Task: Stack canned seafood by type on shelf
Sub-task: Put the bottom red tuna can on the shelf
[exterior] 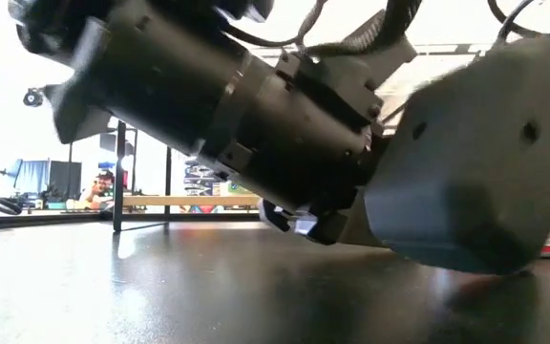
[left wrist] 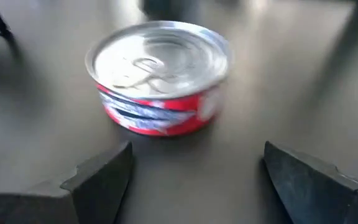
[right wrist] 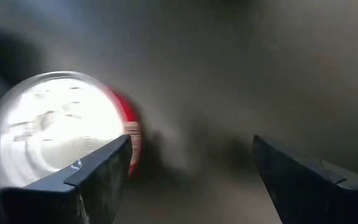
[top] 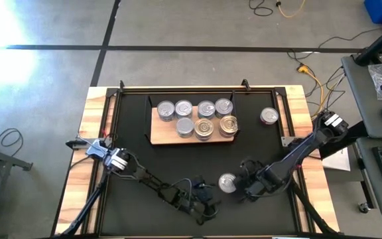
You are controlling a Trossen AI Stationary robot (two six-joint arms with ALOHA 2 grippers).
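While seven tins sit grouped on the shelf (top: pixel 158 136), I keep both grippers, left (left wrist: pixel 191 180) and right (right wrist: pixel 188 177), spread wide and empty beside the loose red-sided can (top: pixel 227 182), ready to grasp.

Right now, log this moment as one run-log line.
left gripper: open, facing loose can | right gripper: open beside it | shelf: seven cans

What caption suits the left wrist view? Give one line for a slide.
Left gripper, fingers open, faces a red-sided can with a silver pull-tab top, upright on the black mat.
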